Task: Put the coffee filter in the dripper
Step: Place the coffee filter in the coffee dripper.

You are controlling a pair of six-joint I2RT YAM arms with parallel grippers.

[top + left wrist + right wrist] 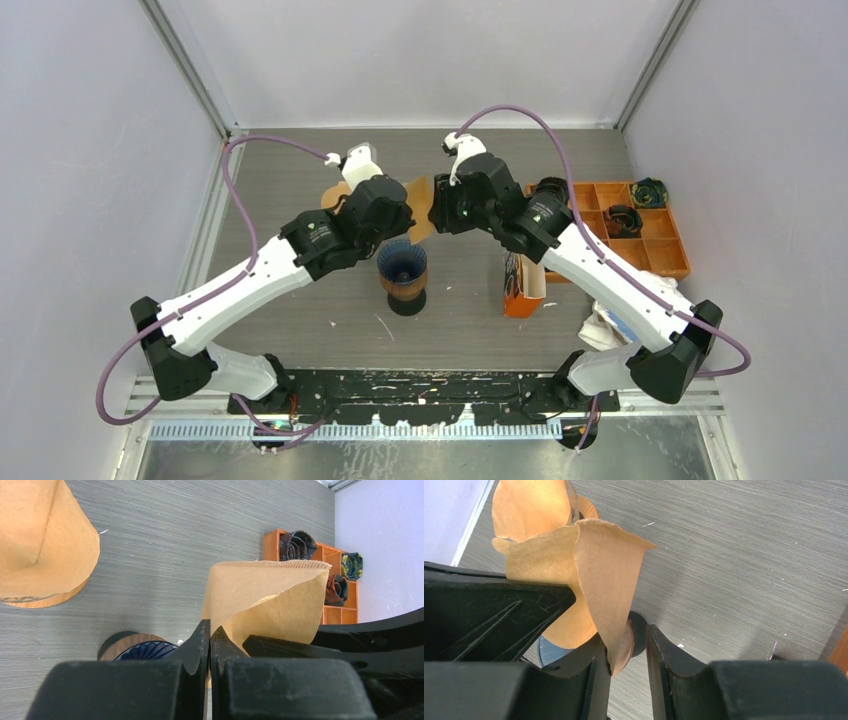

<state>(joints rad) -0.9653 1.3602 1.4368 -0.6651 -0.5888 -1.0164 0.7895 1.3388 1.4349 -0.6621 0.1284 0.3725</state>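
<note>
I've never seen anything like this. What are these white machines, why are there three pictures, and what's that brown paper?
They are two robot arms bolted to a grey table, each ending in a two-finger gripper. The wide picture looks down from above; the other two come from cameras on each wrist. The left gripper is shut on a brown paper coffee filter; the right gripper stands open around its edge. Beneath stands the blue dripper; an orange tray sits at the right.
</note>
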